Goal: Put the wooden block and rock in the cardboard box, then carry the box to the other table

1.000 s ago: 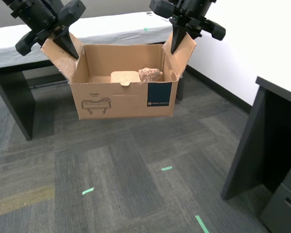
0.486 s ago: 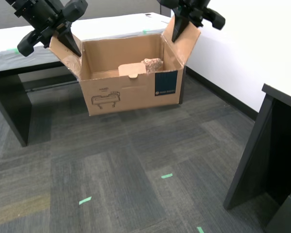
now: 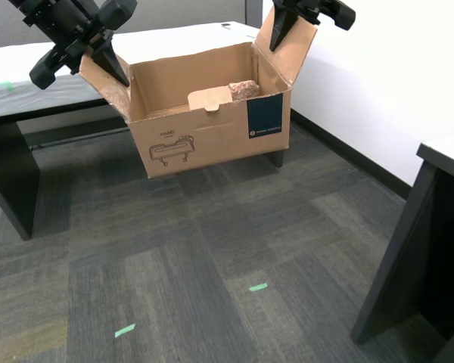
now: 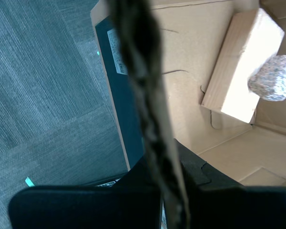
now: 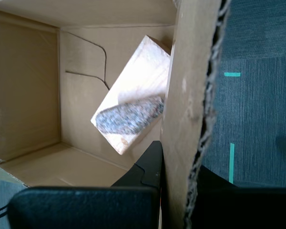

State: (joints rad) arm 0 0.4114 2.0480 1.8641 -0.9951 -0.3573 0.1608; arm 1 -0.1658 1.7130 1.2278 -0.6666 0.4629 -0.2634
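Observation:
The cardboard box hangs in the air, held by its two side flaps. My first gripper is shut on the flap at the exterior view's right. My second gripper is shut on the flap at the exterior view's left. Inside the box lies the wooden block. The rock rests against the block. Just behind the box stands the other table, draped in white cloth.
The cloth-covered table has dark legs at the exterior view's left. A white desk with a dark side panel stands at that view's right, below a white wall. Grey carpet carries green tape marks.
The whole scene has shifted, so the camera has rolled toward the cloth-covered table. The box stays gripped by both flaps and sits slightly higher and further to the exterior view's right.

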